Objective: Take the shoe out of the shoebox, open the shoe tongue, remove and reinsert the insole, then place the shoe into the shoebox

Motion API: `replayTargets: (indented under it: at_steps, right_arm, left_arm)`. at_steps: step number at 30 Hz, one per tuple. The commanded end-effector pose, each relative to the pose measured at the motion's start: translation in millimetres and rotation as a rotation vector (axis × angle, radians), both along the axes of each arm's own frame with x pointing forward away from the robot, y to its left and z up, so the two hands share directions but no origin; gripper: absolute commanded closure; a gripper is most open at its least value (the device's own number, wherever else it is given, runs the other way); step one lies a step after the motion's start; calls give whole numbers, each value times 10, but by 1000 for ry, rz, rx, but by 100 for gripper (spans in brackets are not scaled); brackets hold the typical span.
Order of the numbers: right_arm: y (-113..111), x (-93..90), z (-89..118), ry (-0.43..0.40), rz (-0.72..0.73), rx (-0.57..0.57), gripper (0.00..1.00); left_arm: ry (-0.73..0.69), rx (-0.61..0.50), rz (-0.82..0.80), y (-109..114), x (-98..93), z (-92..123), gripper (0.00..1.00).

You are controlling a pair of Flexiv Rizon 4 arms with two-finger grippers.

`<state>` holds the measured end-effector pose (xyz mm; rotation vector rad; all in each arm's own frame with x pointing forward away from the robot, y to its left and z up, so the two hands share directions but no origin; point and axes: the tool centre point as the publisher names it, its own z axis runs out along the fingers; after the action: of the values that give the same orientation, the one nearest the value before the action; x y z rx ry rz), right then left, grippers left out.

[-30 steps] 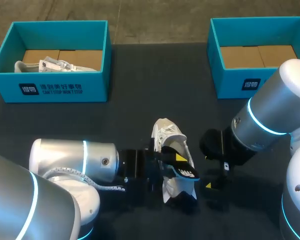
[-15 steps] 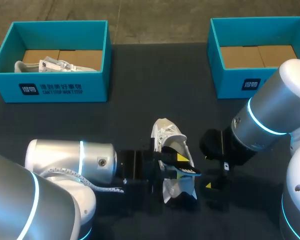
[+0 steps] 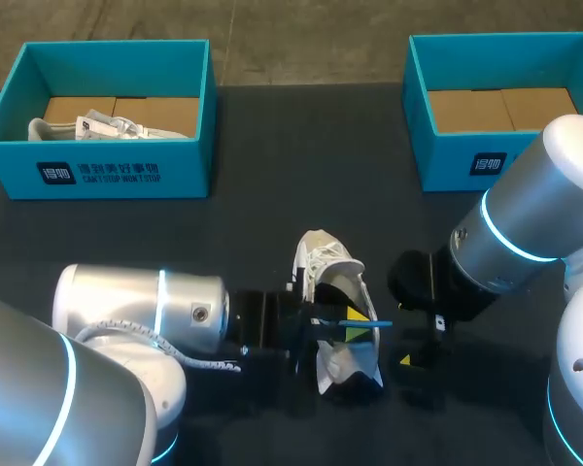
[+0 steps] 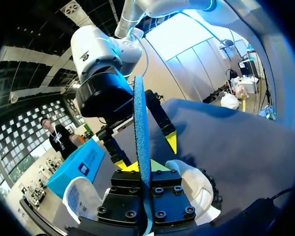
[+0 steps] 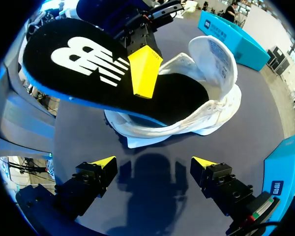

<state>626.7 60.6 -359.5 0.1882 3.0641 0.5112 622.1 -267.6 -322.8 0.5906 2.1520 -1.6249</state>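
A white shoe lies on the dark table between my two arms, its tongue pulled back. My left gripper is shut on the heel end of the insole, a black sheet with a blue underside, held over the shoe's opening. In the left wrist view the insole stands edge-on between the yellow tips of my left gripper, with the shoe under it. My right gripper hangs open just short of the shoe, facing the insole and one left fingertip.
A teal shoebox at the back left holds a second white shoe and paper. Another teal shoebox stands at the back right, with only cardboard showing inside. Bare table lies between the boxes and the shoe.
My left gripper has closed onto the insole and turned it from tilted to upright, so it now shows edge-on from above. The right arm has kept still.
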Motion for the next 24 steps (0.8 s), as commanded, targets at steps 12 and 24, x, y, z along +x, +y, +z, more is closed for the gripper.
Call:
replayTargets:
  at_steps: [12,24]
  right_arm:
    - [14,-9,-13,-2,-3,-3,0]
    - [14,-9,-13,-2,-3,-3,0]
  left_arm:
    - [-53,31,-11,87,182,-145,100]
    - [-105,97,-21,147,259,-242,100]
